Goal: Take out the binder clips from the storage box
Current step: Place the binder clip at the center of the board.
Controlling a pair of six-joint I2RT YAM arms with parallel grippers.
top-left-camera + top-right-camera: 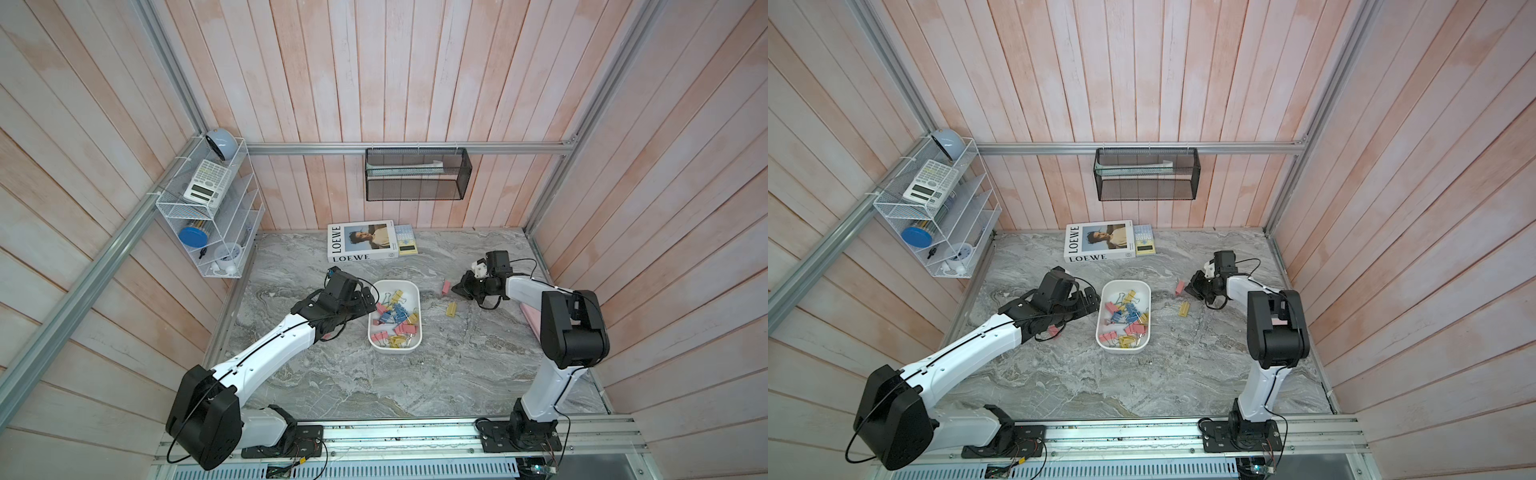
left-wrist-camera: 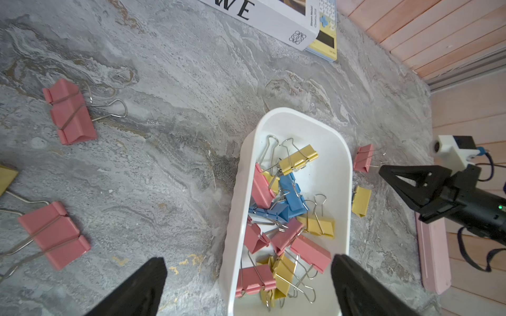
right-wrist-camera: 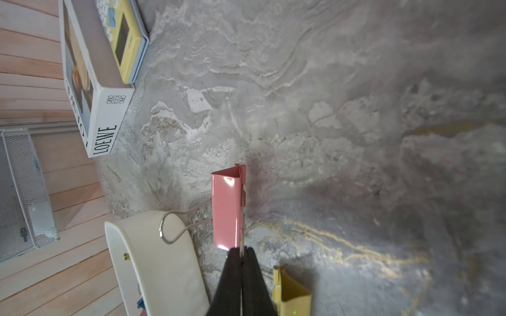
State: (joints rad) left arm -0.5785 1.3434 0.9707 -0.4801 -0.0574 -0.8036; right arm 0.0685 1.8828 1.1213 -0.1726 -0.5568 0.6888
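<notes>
The storage box (image 1: pixel 417 291), a shallow white tray, sits mid-table in both top views and holds several pink, yellow and blue binder clips (image 2: pixel 287 202). My left gripper (image 2: pixel 249 266) is open, its fingers well above the box's left side (image 2: pixel 238 219), with nothing between them. In a top view the left gripper (image 1: pixel 371 302) sits at the box's left rim. My right gripper (image 3: pixel 241 250) is shut on the wire handle of a pink clip (image 3: pixel 227 208), low over the marble to the right of the box (image 1: pixel 1144 291). A yellow clip (image 1: pixel 451 308) lies on the table beside it.
Two pink clips (image 2: pixel 69 112) (image 2: pixel 54 235) and a yellow one (image 2: pixel 5 175) lie on the marble left of the box, mostly under my left arm. A LOEWE book (image 1: pixel 359 241) and calculator (image 1: pixel 405 240) stand at the back. A pink flat case (image 1: pixel 530 320) lies far right.
</notes>
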